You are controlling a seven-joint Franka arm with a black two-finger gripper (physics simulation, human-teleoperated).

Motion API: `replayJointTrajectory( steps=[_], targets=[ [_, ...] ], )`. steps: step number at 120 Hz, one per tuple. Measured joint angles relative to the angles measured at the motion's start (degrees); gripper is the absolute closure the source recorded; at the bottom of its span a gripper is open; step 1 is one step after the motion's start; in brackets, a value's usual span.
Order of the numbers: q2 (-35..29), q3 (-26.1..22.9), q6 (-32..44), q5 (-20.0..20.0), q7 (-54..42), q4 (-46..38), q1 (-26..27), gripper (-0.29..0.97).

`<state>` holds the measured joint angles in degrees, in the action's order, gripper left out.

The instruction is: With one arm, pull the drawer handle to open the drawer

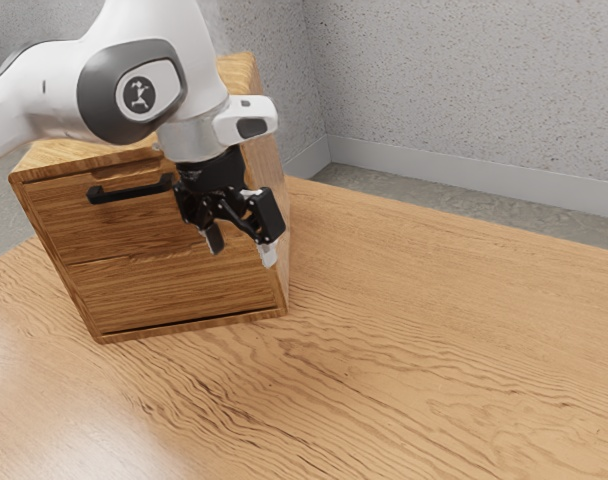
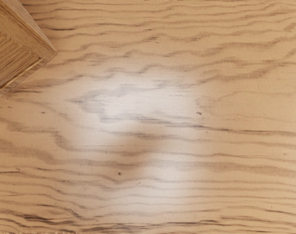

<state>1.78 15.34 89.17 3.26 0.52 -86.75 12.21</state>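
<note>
Though wood, drawer [image 1: 104, 225] w/ blk handle [image 1: 124, 190].

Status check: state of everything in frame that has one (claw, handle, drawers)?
Black two-finger claw: open, empty, in front of the cabinet.
Black bar handle: not gripped, claw not touching it.
Top wooden drawer: looks shut, front flush.
Lower wooden drawer: looks shut.
Light wooden box cabinet: upright.
</note>
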Motion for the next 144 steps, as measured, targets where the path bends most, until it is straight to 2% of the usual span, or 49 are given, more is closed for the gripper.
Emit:
replayJointTrajectory(
  steps=[26, 35, 43, 50, 62, 74, 84, 91, 104, 112, 121, 129, 134, 139, 144],
  targets=[
    [-0.43, 0.63, -0.23, 0.69, 0.45, 0.78, -6.69, 0.0],
    [-6.57, -1.3, -1.32, 0.66, 0.59, 6.11, -9.2, 0.0],
    [-10.07, -3.44, -2.88, 0.31, 0.69, 7.59, -5.98, 0.0],
    [-10.91, -4.09, -4.45, -1.94, 0.75, 7.92, -3.06, 0.0],
    [-9.57, -3.05, -6.86, -4.62, 1.92, 7.91, -5.34, 0.0],
    [-7.67, -0.79, -10.99, -5.61, 10.96, 7.71, -7.3, 0.0],
    [-6.22, 6.42, -12.84, -4.17, 18.69, 7.62, -7.15, 0.0],
    [-4.27, 10.34, -13.6, -3.31, 23.43, 7.52, -9.41, 0.0],
    [-3.39, 12.5, -14.51, -2.66, 31.13, 7.89, -14.49, 0.0],
    [-4.27, 14.29, -14.82, -2.59, 35.23, 8.24, -14.8, 0.0],
    [-6.06, 15.22, -14.63, -3.28, 38.85, 7.41, -13.17, 0.0],
    [-9.5, 15.34, -13.94, -5.31, 40.66, 3.9, -9.73, 0.0],
    [-11.36, 15.24, -13.31, -6.61, 41.79, 2.07, -9.52, 0.0],
    [-13.83, 13.82, -12.37, -8.09, 43.5, -0.02, -10.05, 0.0],
    [-18.12, 10.21, -9.8, -9.4, 45.95, -5.81, -11.54, 0.0]
  ],
)
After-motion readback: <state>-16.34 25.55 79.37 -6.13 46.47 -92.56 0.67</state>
